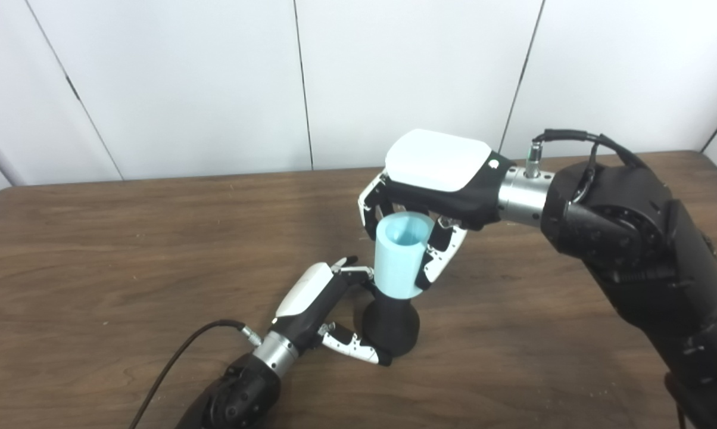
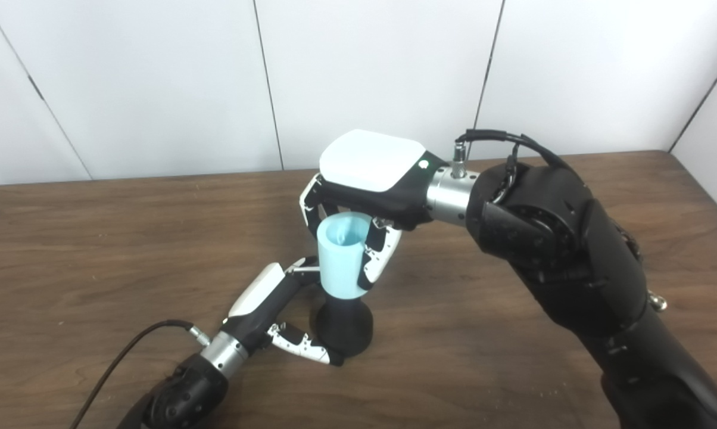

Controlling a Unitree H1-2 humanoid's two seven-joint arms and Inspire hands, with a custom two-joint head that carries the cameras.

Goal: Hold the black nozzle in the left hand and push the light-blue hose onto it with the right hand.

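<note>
Both grips matter: left robot hand (image 1: 329,310) clamped around the black nozzle (image 1: 391,328) on the tabletop (image 1: 126,250), right robot hand (image 1: 430,185) clamped on the light-blue hose (image 1: 397,259); press straight down, keeping axes aligned.

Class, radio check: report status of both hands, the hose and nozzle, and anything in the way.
Left hand wrapped around black nozzle, upright on table. Right hand shut on light-blue hose, its lower end over nozzle's top. Nothing in the way.
</note>
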